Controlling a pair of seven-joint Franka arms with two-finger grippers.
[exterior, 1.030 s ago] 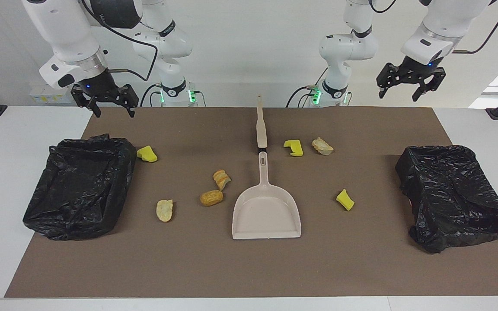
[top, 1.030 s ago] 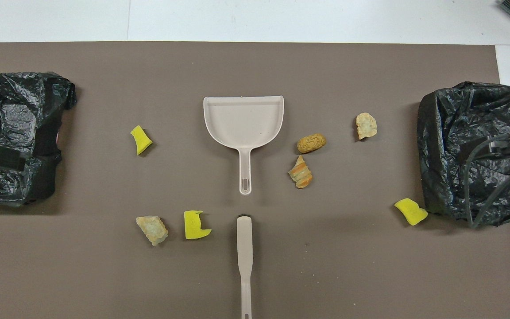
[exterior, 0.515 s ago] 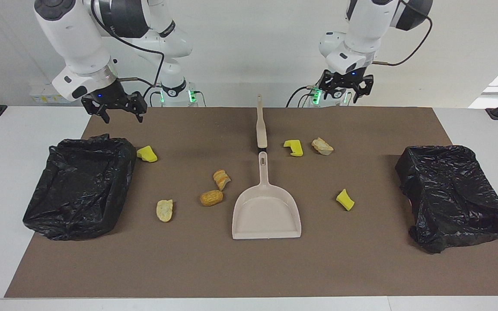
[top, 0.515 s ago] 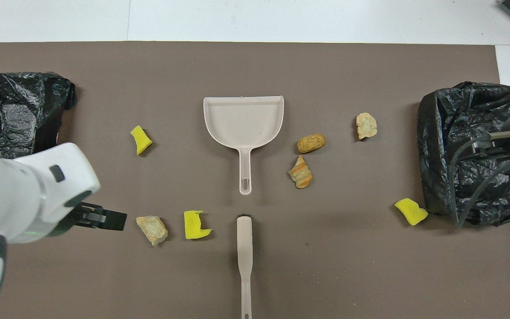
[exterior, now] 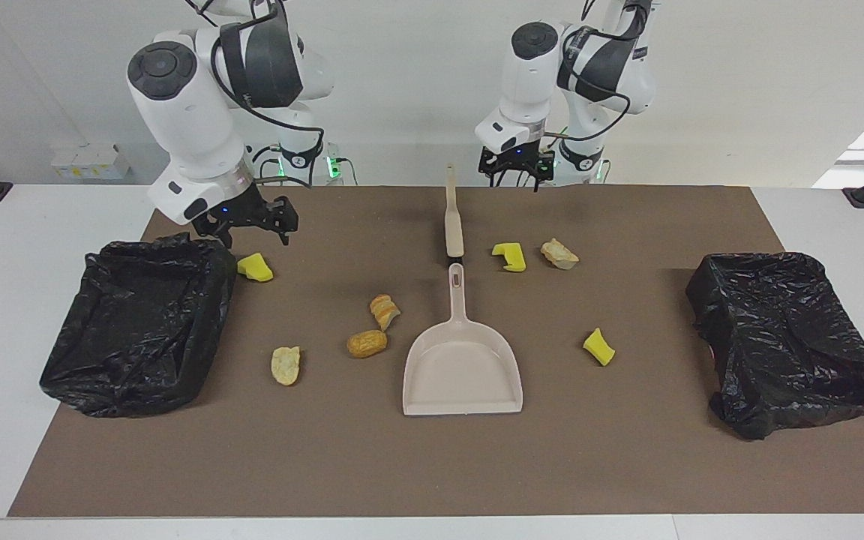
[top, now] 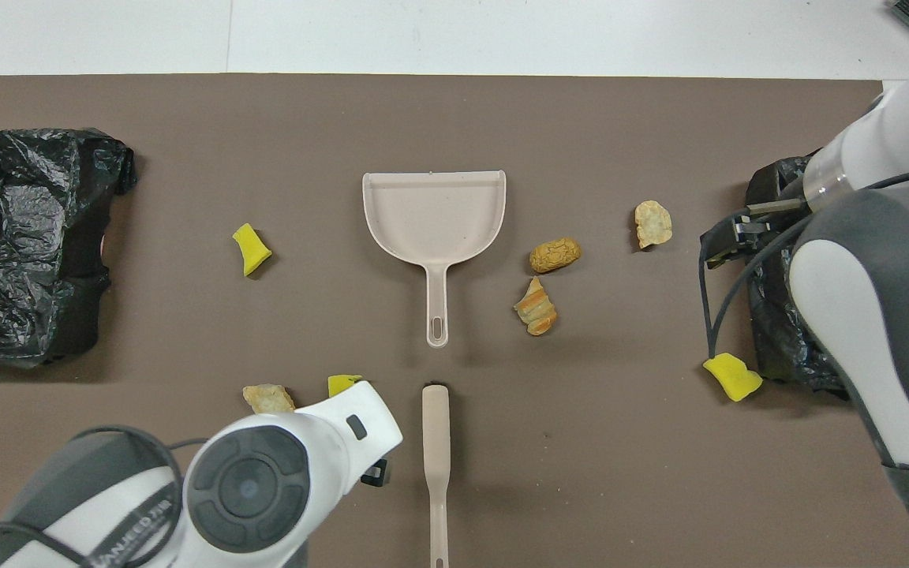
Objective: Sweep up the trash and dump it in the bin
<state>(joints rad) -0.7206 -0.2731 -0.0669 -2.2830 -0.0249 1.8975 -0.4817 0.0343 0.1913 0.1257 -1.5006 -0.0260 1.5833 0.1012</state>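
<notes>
Left gripper (exterior: 511, 178): has swung in near the brush (exterior: 452, 217), fingers spread, empty (you grab next).
Right gripper (exterior: 250, 223): has dropped beside the bin (exterior: 139, 322), spread, empty.
Trash (exterior: 367, 343): unswept.

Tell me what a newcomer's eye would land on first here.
First, the beige dustpan lying mid-mat with its handle toward the robots, the brush in line with it, nearer to them. Around them lie scattered trash pieces, yellow and golden-brown. A black-lined bin sits at the right arm's end of the table, another black-lined bin at the left arm's end.
</notes>
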